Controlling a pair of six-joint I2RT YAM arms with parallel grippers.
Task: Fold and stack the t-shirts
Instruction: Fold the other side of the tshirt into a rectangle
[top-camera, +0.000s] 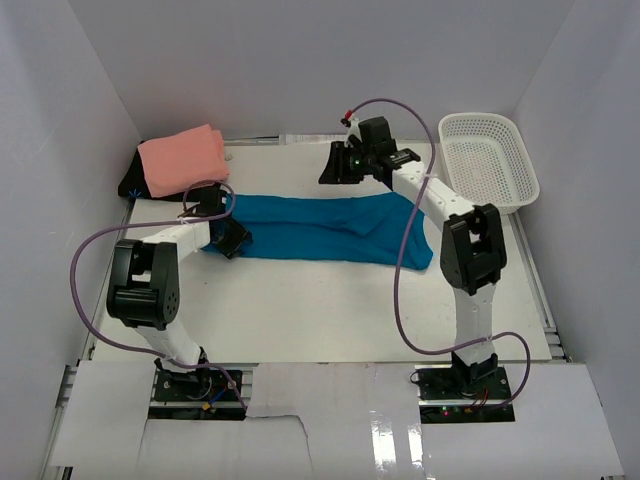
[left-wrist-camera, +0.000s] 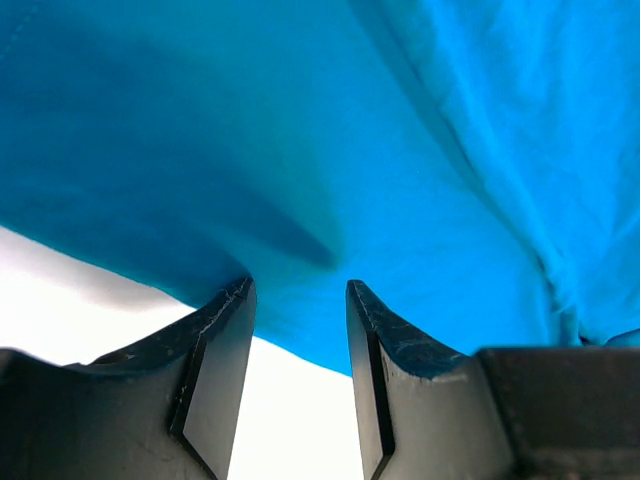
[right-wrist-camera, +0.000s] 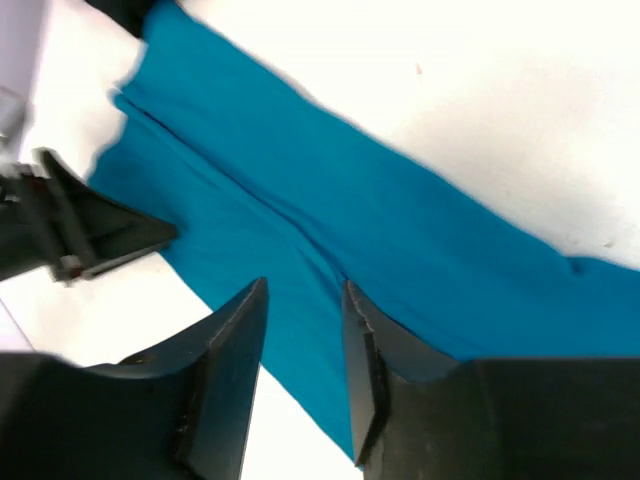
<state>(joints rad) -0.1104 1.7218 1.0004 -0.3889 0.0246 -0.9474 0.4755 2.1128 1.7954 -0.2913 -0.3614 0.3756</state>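
Observation:
A teal-blue t-shirt (top-camera: 320, 228) lies folded into a long strip across the middle of the table. A salmon-pink t-shirt (top-camera: 183, 158) sits folded at the back left. My left gripper (top-camera: 235, 240) is low at the strip's left end. In the left wrist view it (left-wrist-camera: 298, 290) stands open, its tips at the hem of the teal cloth (left-wrist-camera: 330, 150), with nothing between them. My right gripper (top-camera: 330, 172) hovers above the strip's far edge. Seen from its wrist, it (right-wrist-camera: 303, 290) is open over the teal cloth (right-wrist-camera: 330, 230) and holds nothing.
A white mesh basket (top-camera: 488, 160) stands at the back right. The pink shirt rests on a black object (top-camera: 133, 186) by the left wall. White walls close in the table on three sides. The left gripper's black finger (right-wrist-camera: 95, 238) shows at the left of the right wrist view.

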